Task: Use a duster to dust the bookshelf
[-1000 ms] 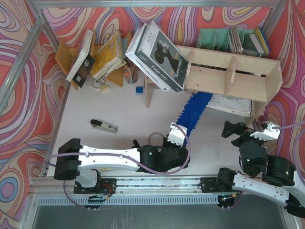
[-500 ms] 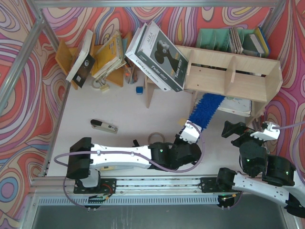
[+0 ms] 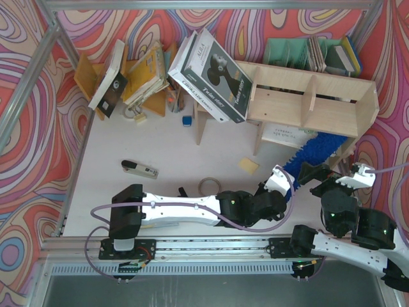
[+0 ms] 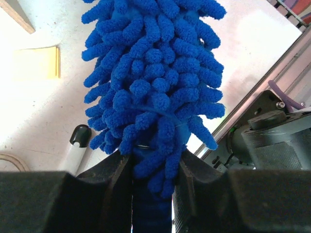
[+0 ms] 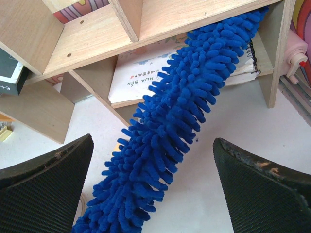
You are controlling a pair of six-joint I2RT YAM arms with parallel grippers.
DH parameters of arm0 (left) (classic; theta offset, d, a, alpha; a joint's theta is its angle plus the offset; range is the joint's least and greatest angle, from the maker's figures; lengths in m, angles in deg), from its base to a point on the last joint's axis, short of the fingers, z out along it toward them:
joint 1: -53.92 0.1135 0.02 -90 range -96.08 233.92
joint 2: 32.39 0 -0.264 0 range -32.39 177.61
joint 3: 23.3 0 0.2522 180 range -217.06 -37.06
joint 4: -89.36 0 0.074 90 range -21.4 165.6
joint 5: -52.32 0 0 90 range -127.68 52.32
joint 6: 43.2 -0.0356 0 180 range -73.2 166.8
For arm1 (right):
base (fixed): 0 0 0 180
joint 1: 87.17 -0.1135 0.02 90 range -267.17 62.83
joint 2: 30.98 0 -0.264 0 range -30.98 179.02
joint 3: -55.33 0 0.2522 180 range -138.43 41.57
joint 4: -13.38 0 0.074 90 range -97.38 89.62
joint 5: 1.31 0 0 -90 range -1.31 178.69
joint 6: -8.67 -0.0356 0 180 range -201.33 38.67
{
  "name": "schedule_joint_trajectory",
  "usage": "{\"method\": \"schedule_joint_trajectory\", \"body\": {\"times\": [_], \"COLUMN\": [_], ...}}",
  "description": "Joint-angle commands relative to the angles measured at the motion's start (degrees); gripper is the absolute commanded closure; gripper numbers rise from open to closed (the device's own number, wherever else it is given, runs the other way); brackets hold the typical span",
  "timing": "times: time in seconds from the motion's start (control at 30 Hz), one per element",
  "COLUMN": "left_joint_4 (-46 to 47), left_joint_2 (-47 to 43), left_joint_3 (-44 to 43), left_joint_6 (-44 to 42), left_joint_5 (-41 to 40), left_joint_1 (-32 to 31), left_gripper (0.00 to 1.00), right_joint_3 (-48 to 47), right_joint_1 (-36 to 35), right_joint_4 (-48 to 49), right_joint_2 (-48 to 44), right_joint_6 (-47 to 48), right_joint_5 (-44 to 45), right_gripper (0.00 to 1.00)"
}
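Blue duster reaching into the bookshelf's lower tier, held by the left arm.

The duster (image 3: 317,148) lies slantwise. Its handle is pinched between the closed fingers of the left gripper (image 4: 151,180), and its fluffy head runs away from that claw, up and to the right, under the upper board of the bookshelf (image 3: 307,96). The far end sits over a spiral-bound booklet (image 5: 141,80) in the lower tier, close to the rounded end panel. That leaves little room to sweep further right. The open run appears to lie leftward along the tier, up to the next upright divider. The right gripper (image 3: 313,174) hovers above the fluffy head, fingers spread wide and empty. On the table (image 3: 192,150) near the left claw lies a yellow sticky note (image 3: 248,165).
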Motion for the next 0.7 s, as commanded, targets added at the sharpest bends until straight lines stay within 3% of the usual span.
{"method": "schedule_joint_trajectory", "body": {"times": [0.0,0.43,0.67], "left_joint_4": [8.39,2.43,-4.08], "left_joint_2": [-2.12,-0.34,3.23], "left_joint_3": [1.16,3.92,-0.98], "left_joint_6": [-0.98,5.05,5.72], "left_joint_5": [1.11,4.35,3.03], "left_joint_1": [-0.01,0.45,0.45], "left_gripper": [1.00,1.00,1.00], "right_joint_3": [-0.45,-0.45,-0.53], "right_joint_1": [-0.33,-0.33,-0.36], "right_joint_4": [-0.65,-0.76,-0.74], "right_joint_2": [-0.54,-0.63,-0.71], "right_joint_6": [-0.63,-0.73,-0.82], "right_joint_5": [1.59,1.67,1.64], "right_gripper": [0.01,0.01,0.01]}}
